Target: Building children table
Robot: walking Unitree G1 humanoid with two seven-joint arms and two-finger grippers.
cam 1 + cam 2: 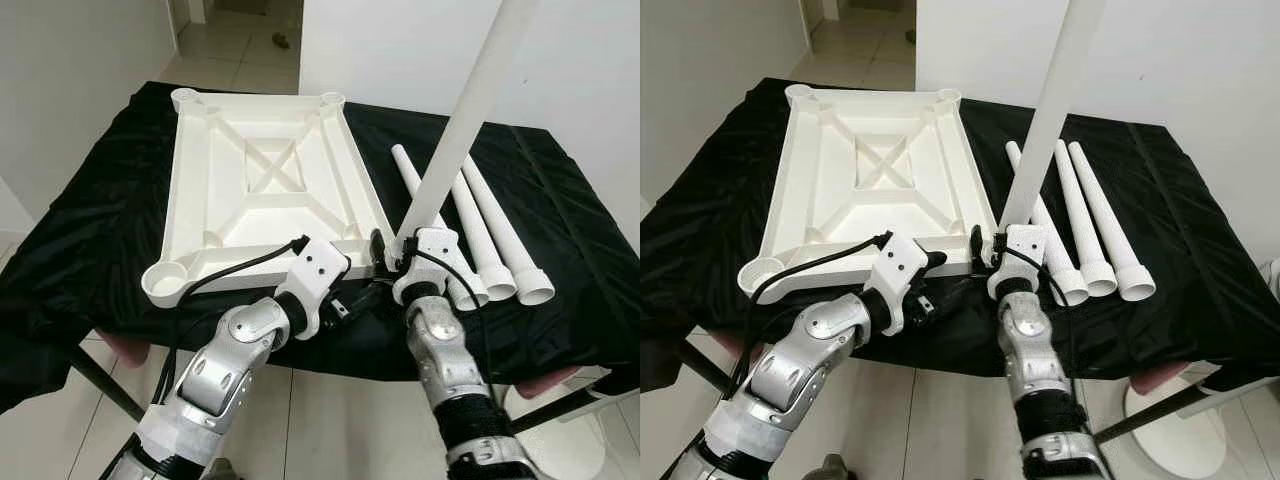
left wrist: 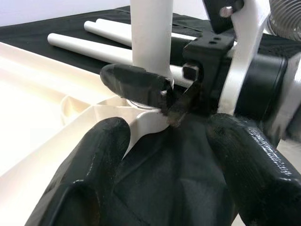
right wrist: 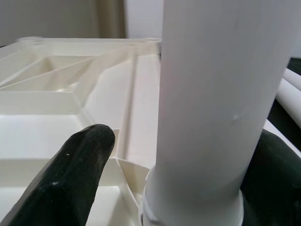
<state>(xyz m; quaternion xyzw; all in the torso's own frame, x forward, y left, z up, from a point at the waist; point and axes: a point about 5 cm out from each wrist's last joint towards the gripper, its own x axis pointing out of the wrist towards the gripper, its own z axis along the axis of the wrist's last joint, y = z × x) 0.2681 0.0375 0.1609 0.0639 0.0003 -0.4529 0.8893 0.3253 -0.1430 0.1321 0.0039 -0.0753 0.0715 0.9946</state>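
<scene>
The white tabletop (image 1: 192, 180) lies upside down on a black-draped table. My right gripper (image 1: 393, 250) is open around a white table leg (image 1: 465, 120), which stands nearly upright with its base at the tabletop's near right corner socket (image 2: 146, 122). In the right wrist view the leg (image 3: 211, 94) stands beside one black finger (image 3: 70, 174). My left gripper (image 1: 365, 296) hangs open just in front of that corner, over the black cloth, with its fingers (image 2: 89, 174) wide apart and nothing between them. Three more legs (image 1: 500, 235) lie side by side to the right.
The black cloth (image 1: 90, 230) hangs over the table's front edge, close to both arms. Tiled floor and a doorway lie beyond the far edge, and a white wall stands behind on the right. A white round base (image 1: 1170, 420) sits on the floor at lower right.
</scene>
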